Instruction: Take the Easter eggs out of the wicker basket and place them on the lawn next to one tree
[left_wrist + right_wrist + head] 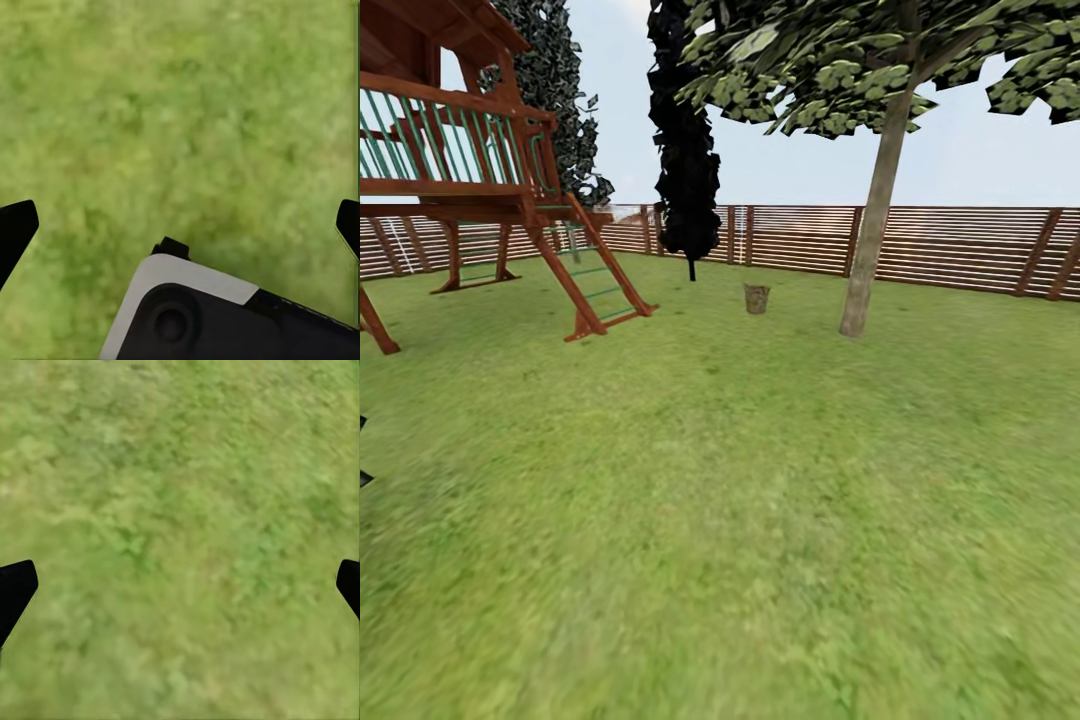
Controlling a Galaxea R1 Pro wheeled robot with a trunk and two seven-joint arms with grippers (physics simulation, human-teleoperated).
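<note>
Fingers (16,229) of both arms are hanging spread and empty over the lawn (740,520). Far ahead of them, the wicker basket (757,298) is standing beside the tree (870,240); likely light, stiff; take its rim.

Flat, even daylight with no cast shadows or glare. The lawn (760,520) smears into blur toward the head view's lower edge. Both wrist views show soft, unfocused grass.
</note>
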